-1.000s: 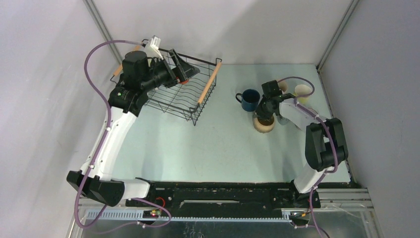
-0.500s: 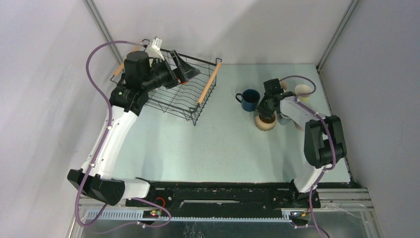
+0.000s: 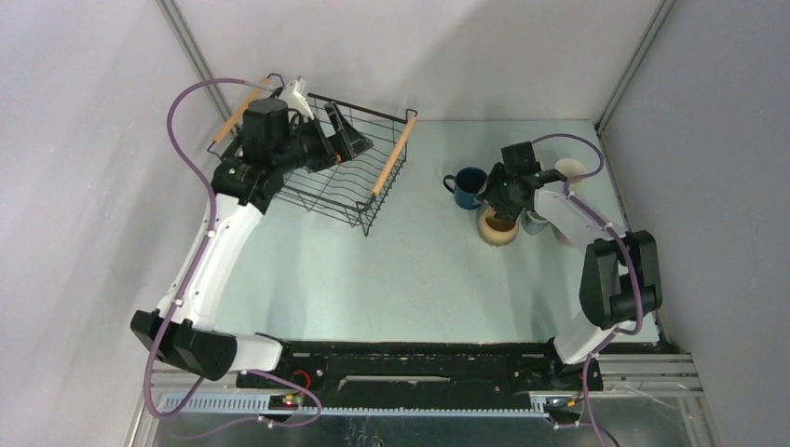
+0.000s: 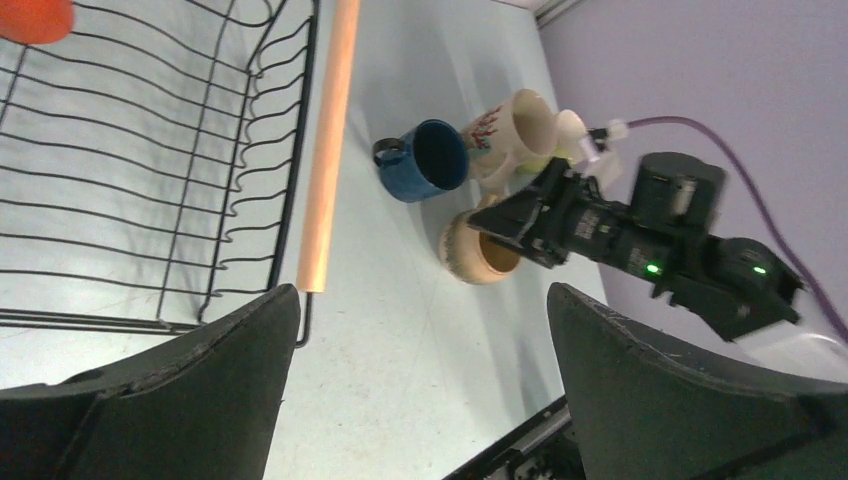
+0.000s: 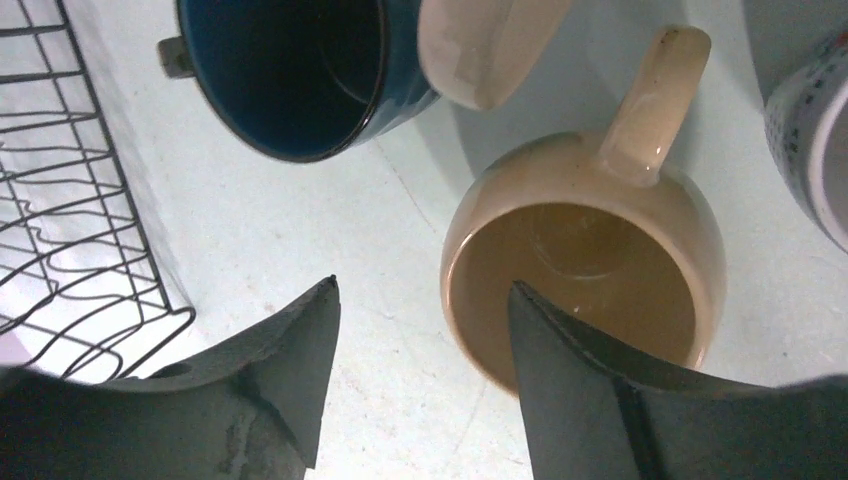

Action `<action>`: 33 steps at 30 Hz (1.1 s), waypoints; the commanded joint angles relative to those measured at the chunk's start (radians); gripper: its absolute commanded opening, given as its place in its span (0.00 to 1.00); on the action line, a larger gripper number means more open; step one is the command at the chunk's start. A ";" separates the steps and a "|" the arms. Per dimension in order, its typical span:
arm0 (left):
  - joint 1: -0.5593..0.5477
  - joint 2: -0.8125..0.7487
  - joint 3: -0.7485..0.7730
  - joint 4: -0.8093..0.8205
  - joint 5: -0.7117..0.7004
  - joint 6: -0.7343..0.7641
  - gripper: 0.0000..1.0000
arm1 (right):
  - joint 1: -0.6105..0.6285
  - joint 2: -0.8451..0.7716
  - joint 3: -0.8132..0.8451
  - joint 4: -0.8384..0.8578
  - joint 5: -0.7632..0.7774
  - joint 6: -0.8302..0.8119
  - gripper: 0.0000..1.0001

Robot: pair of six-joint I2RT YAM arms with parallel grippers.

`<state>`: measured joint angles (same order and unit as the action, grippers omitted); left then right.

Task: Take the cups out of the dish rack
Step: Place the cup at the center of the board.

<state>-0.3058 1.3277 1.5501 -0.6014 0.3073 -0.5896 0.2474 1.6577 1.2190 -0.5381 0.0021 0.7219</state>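
cups (image 3: 498, 228) right of dish rack (image 3: 391, 156)

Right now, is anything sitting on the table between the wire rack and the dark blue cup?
No. Between the dish rack and the navy cup there is only bare table; the top view and the left wrist view both show it.

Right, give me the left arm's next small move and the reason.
Probably swing the left hand across the dish rack toward the orange cup. That hand is open and empty. Its camera looks past the rack to the table, and the orange cup shows only at the picture's top-left corner, inside the wires.
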 commanded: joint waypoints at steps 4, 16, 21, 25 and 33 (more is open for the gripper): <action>-0.004 0.010 -0.012 -0.035 -0.123 0.062 1.00 | 0.043 -0.137 0.035 -0.048 0.027 -0.029 0.75; 0.031 0.147 0.118 -0.144 -0.515 0.026 1.00 | 0.105 -0.282 0.036 -0.055 -0.040 -0.076 0.84; 0.033 0.288 0.246 -0.187 -0.701 -0.031 1.00 | 0.121 -0.335 0.036 -0.056 -0.081 -0.110 0.85; 0.040 0.401 0.361 -0.208 -0.835 -0.051 1.00 | 0.136 -0.366 0.046 -0.074 -0.100 -0.139 0.87; 0.111 0.651 0.597 -0.259 -0.904 -0.091 1.00 | 0.146 -0.421 0.062 -0.122 -0.106 -0.175 0.88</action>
<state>-0.2417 1.8954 2.0247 -0.8246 -0.5148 -0.6338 0.3878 1.2858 1.2388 -0.6323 -0.0895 0.5858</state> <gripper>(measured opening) 0.996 0.873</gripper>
